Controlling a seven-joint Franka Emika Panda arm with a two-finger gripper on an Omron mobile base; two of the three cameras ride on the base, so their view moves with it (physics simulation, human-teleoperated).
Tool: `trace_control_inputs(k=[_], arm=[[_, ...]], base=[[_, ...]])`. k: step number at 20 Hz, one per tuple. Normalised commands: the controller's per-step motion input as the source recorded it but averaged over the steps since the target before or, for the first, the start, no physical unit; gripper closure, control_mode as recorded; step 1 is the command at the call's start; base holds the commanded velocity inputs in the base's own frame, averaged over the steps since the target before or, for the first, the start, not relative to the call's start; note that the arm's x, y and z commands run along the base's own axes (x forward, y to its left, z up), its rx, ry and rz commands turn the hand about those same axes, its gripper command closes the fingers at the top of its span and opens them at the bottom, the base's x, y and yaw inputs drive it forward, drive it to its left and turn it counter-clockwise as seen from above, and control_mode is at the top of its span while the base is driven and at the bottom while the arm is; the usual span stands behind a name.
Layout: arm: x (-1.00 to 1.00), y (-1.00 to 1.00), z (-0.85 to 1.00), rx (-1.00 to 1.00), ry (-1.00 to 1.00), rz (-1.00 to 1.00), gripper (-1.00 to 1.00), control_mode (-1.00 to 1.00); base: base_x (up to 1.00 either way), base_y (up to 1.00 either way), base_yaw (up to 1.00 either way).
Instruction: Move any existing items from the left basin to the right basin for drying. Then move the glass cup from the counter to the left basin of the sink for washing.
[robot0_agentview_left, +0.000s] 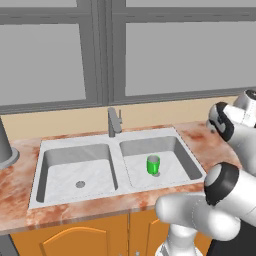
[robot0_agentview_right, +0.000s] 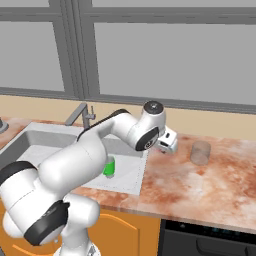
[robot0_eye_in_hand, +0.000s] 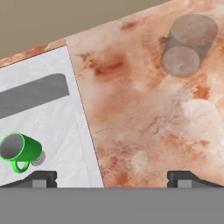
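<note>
My claw (robot0_eye_in_hand: 112, 177) is hanging wide open, empty. Glass cup (robot0_eye_in_hand: 189, 44), upper right on the counter (robot0_eye_in_hand: 144, 113), is looking light, slick, fragile; I am favouring a mid-wall grip.

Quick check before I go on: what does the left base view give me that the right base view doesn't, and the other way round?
Left base view alone: the whole left basin, bare down to its drain, and a grey canister at the far left of the counter.

Right base view alone: the glass cup standing on the counter, and the gripper above the sink's right rim, between mug and cup.

Both: the green mug upright in the right basin, and the faucet.
</note>
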Motion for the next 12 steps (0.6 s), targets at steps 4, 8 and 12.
trace_control_inputs(k=[4,8,12], arm=[[-0.06,-0.49,0.14,0.00,-0.01,-0.02,-1.00,-1.00],[-0.06,-0.45,0.14,0.00,-0.02,-0.02,-1.00,-1.00],[-0.06,-0.44,0.07,0.00,-0.02,-0.01,-1.00,-1.00]], base=[[0.00,0.00,0.00],[0.00,0.00,0.00],[0.00,0.00,0.00]])
